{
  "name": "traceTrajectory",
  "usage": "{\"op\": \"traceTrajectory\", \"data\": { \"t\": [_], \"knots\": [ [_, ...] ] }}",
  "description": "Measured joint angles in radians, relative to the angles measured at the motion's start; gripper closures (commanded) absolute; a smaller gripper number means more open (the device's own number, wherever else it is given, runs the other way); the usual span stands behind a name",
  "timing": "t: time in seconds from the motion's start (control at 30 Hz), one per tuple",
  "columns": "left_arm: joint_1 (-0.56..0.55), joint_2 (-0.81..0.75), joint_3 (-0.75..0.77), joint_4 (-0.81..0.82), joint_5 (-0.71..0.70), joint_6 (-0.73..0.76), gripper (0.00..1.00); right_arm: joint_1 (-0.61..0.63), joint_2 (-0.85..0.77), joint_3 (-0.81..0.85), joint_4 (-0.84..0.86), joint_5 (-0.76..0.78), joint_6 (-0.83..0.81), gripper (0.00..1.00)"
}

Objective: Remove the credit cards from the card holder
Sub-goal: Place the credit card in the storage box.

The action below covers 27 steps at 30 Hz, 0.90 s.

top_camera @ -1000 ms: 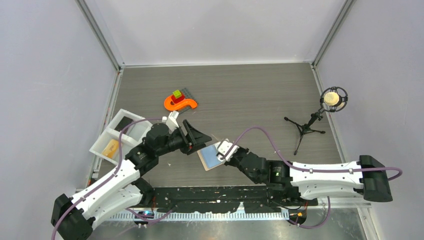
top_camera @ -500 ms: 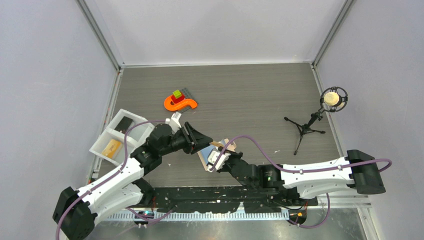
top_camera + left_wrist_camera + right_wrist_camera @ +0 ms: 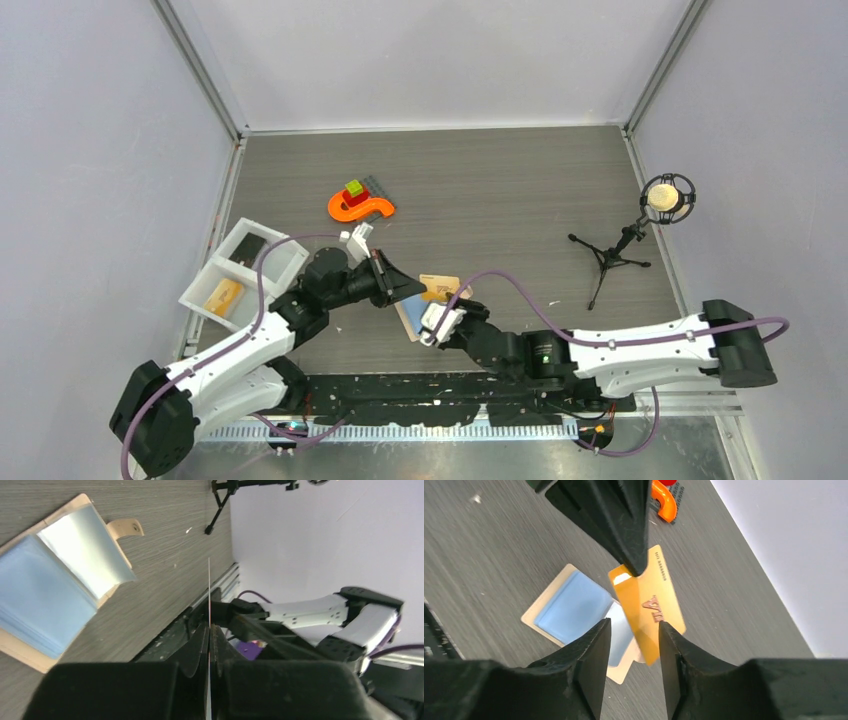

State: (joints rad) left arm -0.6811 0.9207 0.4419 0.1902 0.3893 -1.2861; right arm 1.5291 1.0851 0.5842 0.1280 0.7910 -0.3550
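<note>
The left hand (image 3: 636,569) is pinching the orange card (image 3: 651,605) by a corner, just ahead of the right hand (image 3: 633,626), whose fingers are standing partly open by its lower edge. The wallet (image 3: 569,605) is lying open below both, table (image 3: 499,555) showing all round.

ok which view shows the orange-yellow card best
The right wrist view: the orange-yellow card faces the camera, its lettering visible, one corner pinched by the left gripper. The left wrist view shows only its thin edge, seen end-on. The top view shows it small.
</note>
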Motion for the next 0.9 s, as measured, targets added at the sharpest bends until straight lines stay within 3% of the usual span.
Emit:
{"op": "traceTrajectory", "data": {
  "t": [0.4, 0.63, 0.77, 0.9],
  "knots": [
    [0.008, -0.016, 0.022, -0.069, 0.019, 0.356, 1.0, -0.1, -0.408, -0.095, -0.099, -0.124, 0.238, 0.51],
    [0.01, -0.063, 0.031, -0.108, 0.032, 0.46, 1.0, -0.227, -0.431, -0.095, -0.161, -0.254, 0.299, 0.51],
    [0.013, -0.066, 0.102, -0.248, 0.048, 0.547, 1.0, -0.322, -0.381, -0.048, -0.239, -0.416, 0.311, 0.52],
    [0.032, -0.129, 0.13, -0.362, -0.04, 0.562, 1.0, -0.419, -0.348, 0.005, -0.277, -0.553, 0.354, 0.52]
  ]
}}
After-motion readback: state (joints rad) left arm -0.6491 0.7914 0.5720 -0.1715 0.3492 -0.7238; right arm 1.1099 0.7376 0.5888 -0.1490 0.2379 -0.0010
